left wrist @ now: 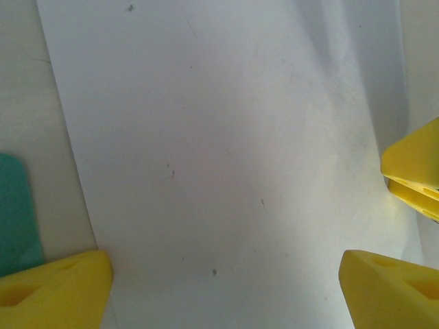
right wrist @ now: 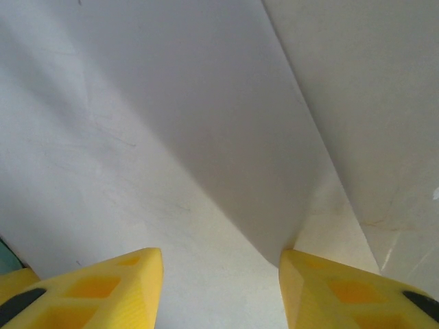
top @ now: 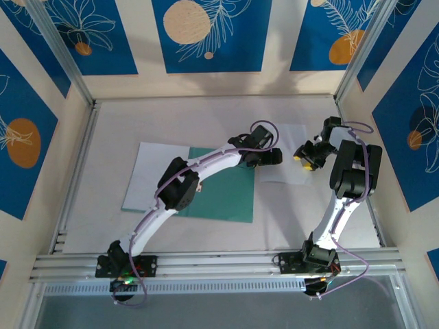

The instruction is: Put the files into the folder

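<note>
Well, the step now looks like picking up the white sheet (top: 285, 136) that lies flat on the desk (top: 206, 120), just right of the green folder (top: 223, 195). The left pincer (top: 273, 156) hangs over the sheet's left part. The right pincer (top: 304, 155) is at its right edge. The left is wide open, the right half open, and both hold nothing. The other white sheet (top: 147, 171) lies at the folder's left side, touching it; I cannot tell if it goes under. Thin paper is hard to grab when it lies flat. So 1 pincer should press down softly to pin the sheet, while the other slips 1 finger under the edge and pinches it. Then it should slide low and slow toward the folder. A hard squeeze or a fast tug could crumple the paper.
</note>
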